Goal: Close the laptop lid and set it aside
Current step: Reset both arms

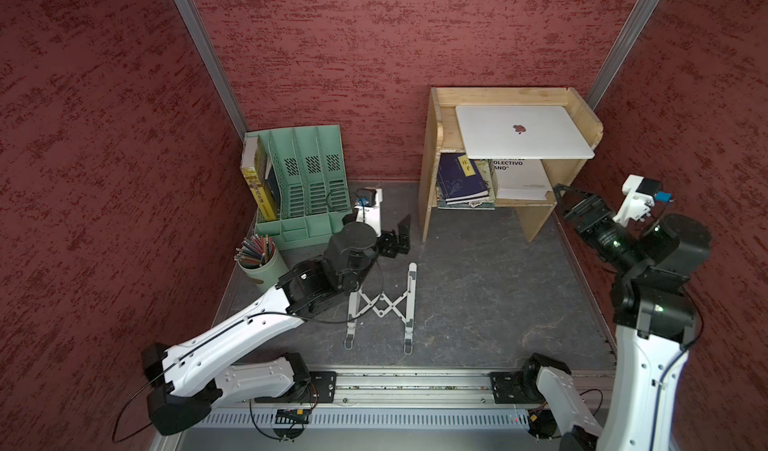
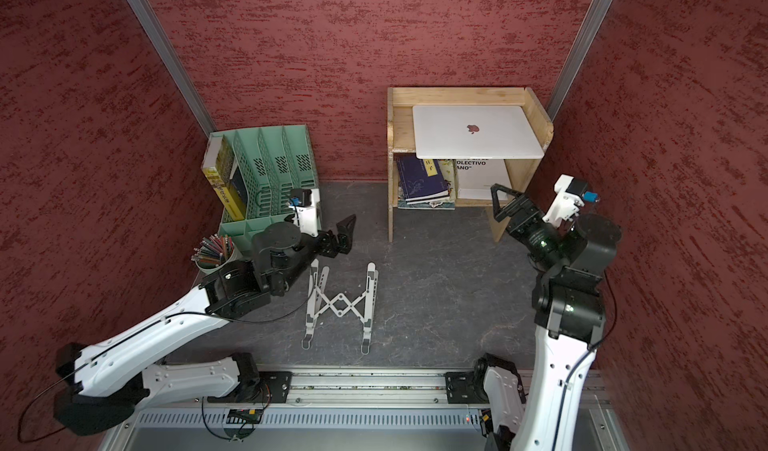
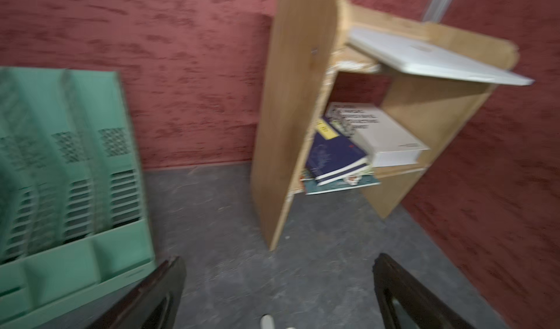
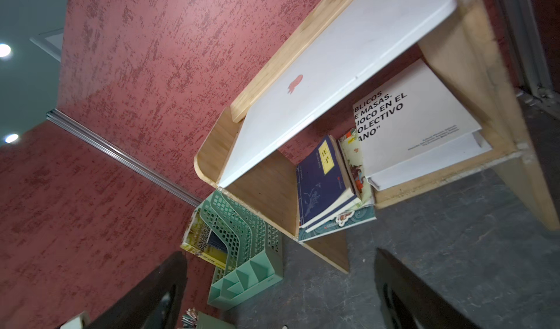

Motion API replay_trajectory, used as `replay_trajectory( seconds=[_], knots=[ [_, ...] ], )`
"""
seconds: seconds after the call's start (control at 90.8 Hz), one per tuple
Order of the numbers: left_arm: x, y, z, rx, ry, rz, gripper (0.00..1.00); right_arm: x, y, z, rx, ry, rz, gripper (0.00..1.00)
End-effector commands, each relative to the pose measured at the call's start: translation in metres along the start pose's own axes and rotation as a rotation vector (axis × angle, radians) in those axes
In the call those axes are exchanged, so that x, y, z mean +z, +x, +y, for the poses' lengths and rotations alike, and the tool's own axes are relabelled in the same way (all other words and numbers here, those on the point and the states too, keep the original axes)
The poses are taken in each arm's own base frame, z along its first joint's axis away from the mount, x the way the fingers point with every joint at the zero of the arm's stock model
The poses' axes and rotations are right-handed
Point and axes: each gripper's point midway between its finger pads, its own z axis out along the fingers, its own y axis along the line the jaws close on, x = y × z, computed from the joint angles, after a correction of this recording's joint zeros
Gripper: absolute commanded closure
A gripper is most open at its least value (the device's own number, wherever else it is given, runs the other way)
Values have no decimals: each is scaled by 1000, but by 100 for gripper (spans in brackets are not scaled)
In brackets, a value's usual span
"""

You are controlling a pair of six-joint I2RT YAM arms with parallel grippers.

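Laptop: thin silver-white rectangular laptop (image 1: 540, 141), lid (image 2: 473, 131) shut, flat atop light wooden shelf unit (image 1: 430, 179), likely to clear the table (image 1: 478, 295).
Left jaws: wide, empty, near silver scissor-frame stand (image 1: 410, 303).
Right jaws: wide, empty, just beside the shelf unit.

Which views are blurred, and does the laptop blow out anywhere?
Left wrist view: smeared throughout, the green file organizer soft and the lettering on the white book unreadable. Right wrist view: mostly sharp, that lettering legible, ceiling lights flaring. Both top views: sharp; the laptop is bright, its logo still clear.
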Motion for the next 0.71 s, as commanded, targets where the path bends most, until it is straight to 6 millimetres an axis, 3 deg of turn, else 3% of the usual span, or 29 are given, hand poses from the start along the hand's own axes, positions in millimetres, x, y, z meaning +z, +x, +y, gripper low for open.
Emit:
replay_trajectory(
  seconds=[0.0,0.11,0.198,0.408,0.485,0.573,0.694],
  knots=[
    [8,34,78,76,-233,-27,0,22,29,-87,-47,270,4,2],
    [24,61,105,219,-295,-44,0,36,52,-129,-56,350,-17,2],
    [37,87,136,187,-367,-7,0,44,66,-160,-84,419,-66,2],
    [59,139,169,163,-395,6,0,58,97,-206,-267,536,-82,2],
    [67,134,175,140,-387,-25,0,59,104,-222,-301,582,-99,2],
    [76,121,177,128,-311,-108,0,69,109,-228,-335,567,-114,2],
    [90,119,184,158,-255,-113,0,92,117,-234,-399,538,-95,2]
  ],
)
